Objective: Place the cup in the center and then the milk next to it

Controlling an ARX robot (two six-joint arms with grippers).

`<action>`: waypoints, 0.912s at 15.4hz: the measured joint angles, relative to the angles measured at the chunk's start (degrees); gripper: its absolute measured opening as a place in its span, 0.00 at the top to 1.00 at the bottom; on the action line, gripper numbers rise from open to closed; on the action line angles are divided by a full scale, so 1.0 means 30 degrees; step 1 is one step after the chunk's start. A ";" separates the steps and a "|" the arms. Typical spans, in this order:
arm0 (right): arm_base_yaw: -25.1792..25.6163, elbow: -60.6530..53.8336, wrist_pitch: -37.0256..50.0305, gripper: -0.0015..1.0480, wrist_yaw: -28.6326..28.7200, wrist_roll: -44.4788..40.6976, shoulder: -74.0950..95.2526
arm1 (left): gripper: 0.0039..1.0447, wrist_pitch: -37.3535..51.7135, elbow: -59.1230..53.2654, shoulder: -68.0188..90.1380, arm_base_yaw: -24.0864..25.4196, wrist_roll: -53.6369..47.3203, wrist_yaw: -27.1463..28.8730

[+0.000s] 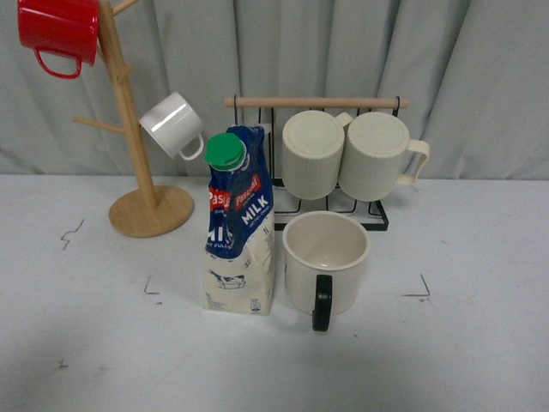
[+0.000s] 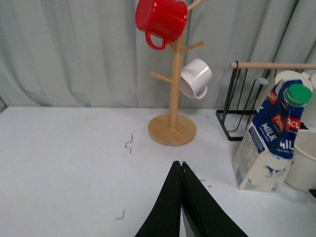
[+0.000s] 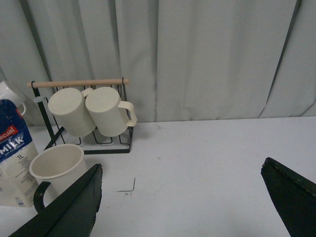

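The cream cup with a black handle stands upright in the marked center area of the white table, handle toward me. The milk carton with a green cap stands upright just left of it, close beside. Neither arm shows in the front view. In the left wrist view my left gripper is shut and empty above bare table, left of the milk. In the right wrist view my right gripper is open and empty, right of the cup and the milk.
A wooden mug tree at the back left holds a red mug and a small white mug. A black wire rack behind the cup holds two ribbed cream mugs. Grey curtain behind.
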State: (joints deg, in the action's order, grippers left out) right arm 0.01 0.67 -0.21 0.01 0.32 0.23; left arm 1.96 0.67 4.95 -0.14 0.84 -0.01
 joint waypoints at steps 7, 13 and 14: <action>0.0000 0.0000 0.0007 0.06 0.0000 0.0000 0.0000 | 0.99 -0.0714 -0.0007 -0.1552 -0.0007 -0.0007 0.0007; 0.0000 0.0000 0.0007 0.06 0.0000 0.0000 0.0000 | 0.99 -0.0714 -0.0007 -0.1552 -0.0007 -0.0007 0.0007; 0.0000 0.0000 0.0007 0.06 0.0000 0.0000 0.0000 | 0.99 -0.0714 -0.0007 -0.1552 -0.0007 -0.0007 0.0007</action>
State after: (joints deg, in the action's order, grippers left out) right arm 0.01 0.67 -0.19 0.01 0.32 0.23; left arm -0.19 0.64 0.30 -0.16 0.82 0.01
